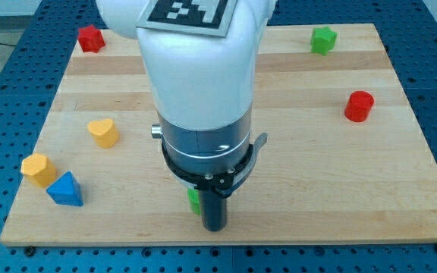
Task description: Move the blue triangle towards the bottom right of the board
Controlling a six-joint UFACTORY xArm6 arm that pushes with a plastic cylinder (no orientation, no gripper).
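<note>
The blue triangle lies near the board's bottom left corner, touching a yellow block at its upper left. My tip is at the bottom middle of the board, well to the right of the blue triangle. A green block sits right at the left side of the rod, mostly hidden by it.
A yellow heart-shaped block lies above and right of the triangle. A red block is at the top left, a green block at the top right, a red cylinder at the right. The wooden board rests on a blue perforated table.
</note>
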